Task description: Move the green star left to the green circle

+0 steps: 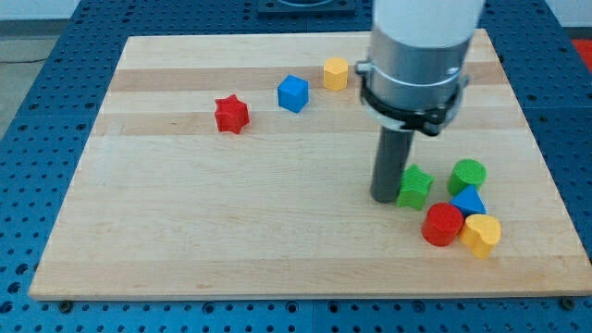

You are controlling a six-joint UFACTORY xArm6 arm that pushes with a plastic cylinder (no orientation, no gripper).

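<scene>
The green star (416, 186) lies on the wooden board at the view's right. The green circle (468, 175) stands just to its right, a small gap between them. My tip (385, 197) rests on the board right against the star's left side. The dark rod rises into the white and black arm body above.
A red circle (442, 224), a blue triangle (468, 202) and a yellow heart (481, 233) cluster below the green circle. A red star (231, 115), a blue cube (292, 93) and a yellow hexagon (336, 73) lie toward the view's top. The board's right edge (555, 185) is close.
</scene>
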